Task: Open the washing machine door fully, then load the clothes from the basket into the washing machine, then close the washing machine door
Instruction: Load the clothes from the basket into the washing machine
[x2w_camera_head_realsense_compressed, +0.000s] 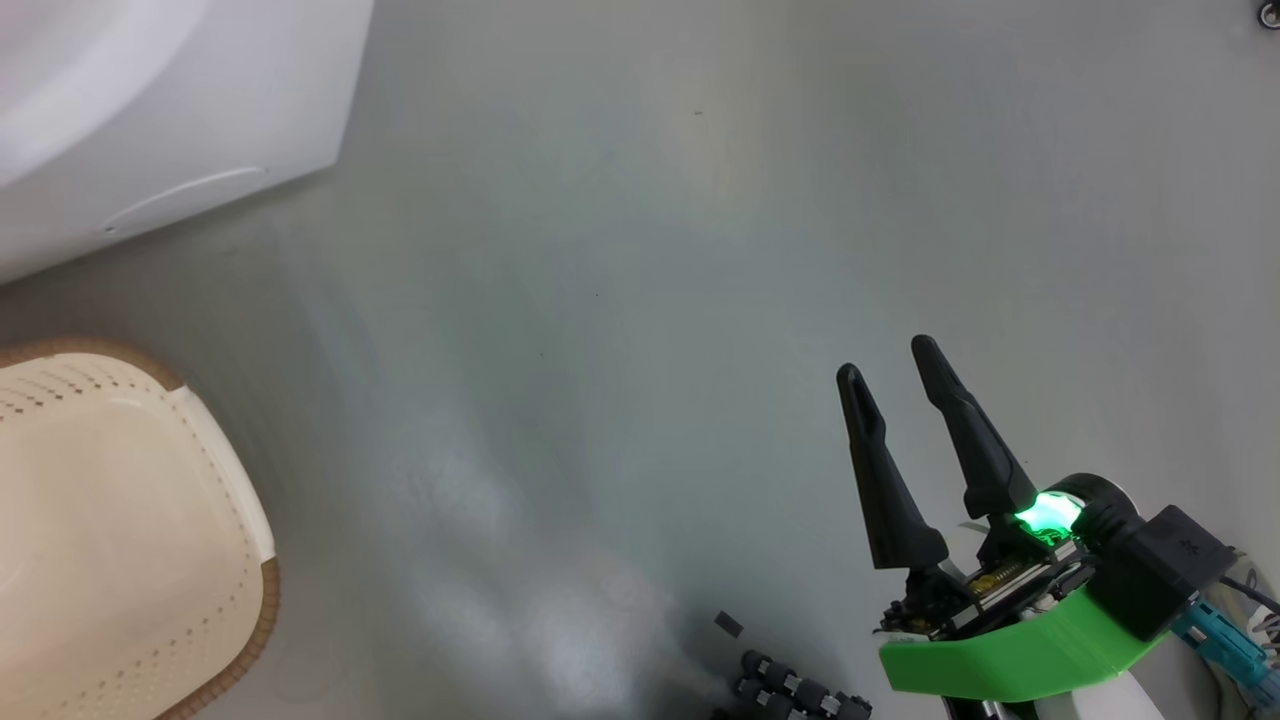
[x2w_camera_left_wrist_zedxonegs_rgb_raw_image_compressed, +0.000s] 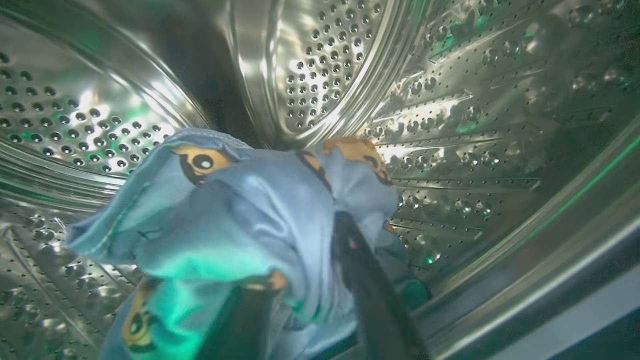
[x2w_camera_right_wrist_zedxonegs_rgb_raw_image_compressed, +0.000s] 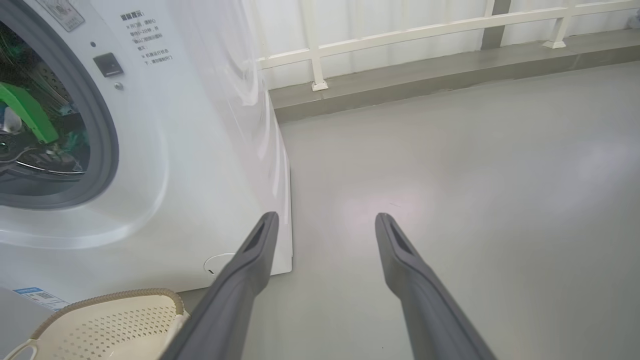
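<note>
My left gripper (x2w_camera_left_wrist_zedxonegs_rgb_raw_image_compressed: 315, 235) is inside the washing machine's perforated steel drum (x2w_camera_left_wrist_zedxonegs_rgb_raw_image_compressed: 320, 60). Its dark fingers (x2w_camera_left_wrist_zedxonegs_rgb_raw_image_compressed: 370, 295) stand apart, and the clothes (x2w_camera_left_wrist_zedxonegs_rgb_raw_image_compressed: 235, 210), light blue fabric with orange-brown prints, lie draped over and between them. One fingertip is hidden under the cloth. The right wrist view shows the white washing machine (x2w_camera_right_wrist_zedxonegs_rgb_raw_image_compressed: 200, 150) with its grey gasket (x2w_camera_right_wrist_zedxonegs_rgb_raw_image_compressed: 107, 145), and my left arm's green part (x2w_camera_right_wrist_zedxonegs_rgb_raw_image_compressed: 27, 110) reaching in. The cream basket (x2w_camera_head_realsense_compressed: 110, 540) (x2w_camera_right_wrist_zedxonegs_rgb_raw_image_compressed: 105, 322) stands on the floor before the machine, with no clothes visible inside. My right gripper (x2w_camera_head_realsense_compressed: 886, 357) (x2w_camera_right_wrist_zedxonegs_rgb_raw_image_compressed: 325, 220) hangs open over bare floor. The door is out of view.
Grey floor (x2w_camera_head_realsense_compressed: 640, 300) stretches to the right of the machine. A raised kerb (x2w_camera_right_wrist_zedxonegs_rgb_raw_image_compressed: 425, 75) with a white railing (x2w_camera_right_wrist_zedxonegs_rgb_raw_image_compressed: 400, 32) runs along the back. A small round white flap (x2w_camera_right_wrist_zedxonegs_rgb_raw_image_compressed: 220, 262) sits low on the machine's front. Dark parts of my base (x2w_camera_head_realsense_compressed: 790, 692) show at the bottom.
</note>
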